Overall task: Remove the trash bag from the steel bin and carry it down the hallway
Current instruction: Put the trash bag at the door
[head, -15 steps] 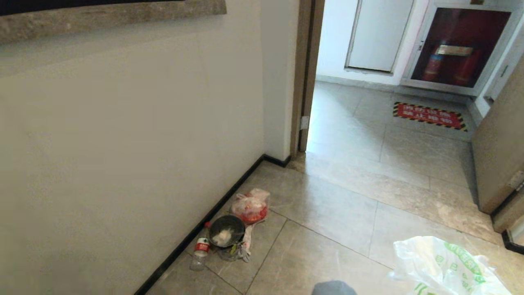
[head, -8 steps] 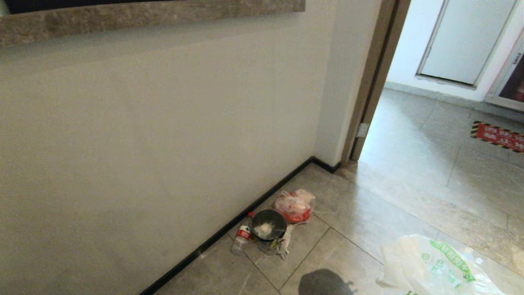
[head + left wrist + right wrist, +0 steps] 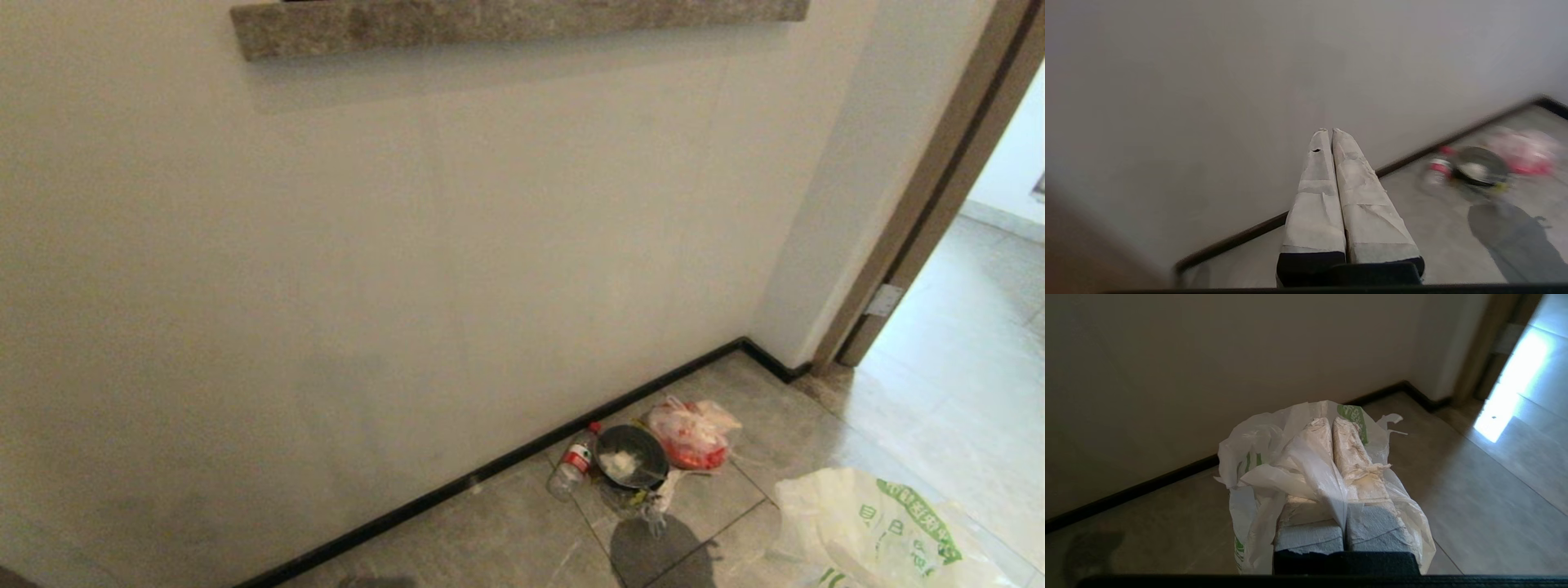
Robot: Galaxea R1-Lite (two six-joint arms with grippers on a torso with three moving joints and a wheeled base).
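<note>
The trash bag, thin white plastic with green print, hangs bunched around my right gripper. That gripper is shut on a fold of the bag, which runs between the taped fingers. In the head view the bag shows at the bottom right, over the grey hallway floor tiles. My left gripper is shut with nothing in it and points at the off-white wall. The steel bin is out of view.
A litter pile lies against the black baseboard: a water bottle, a black bowl and a red-and-clear plastic bag. A brown door frame opens to a bright tiled room at right. A stone ledge juts from the wall.
The whole head view has swung towards the wall, so the litter pile and doorway sit further right in the picture. The bag keeps its place at the bottom right.
</note>
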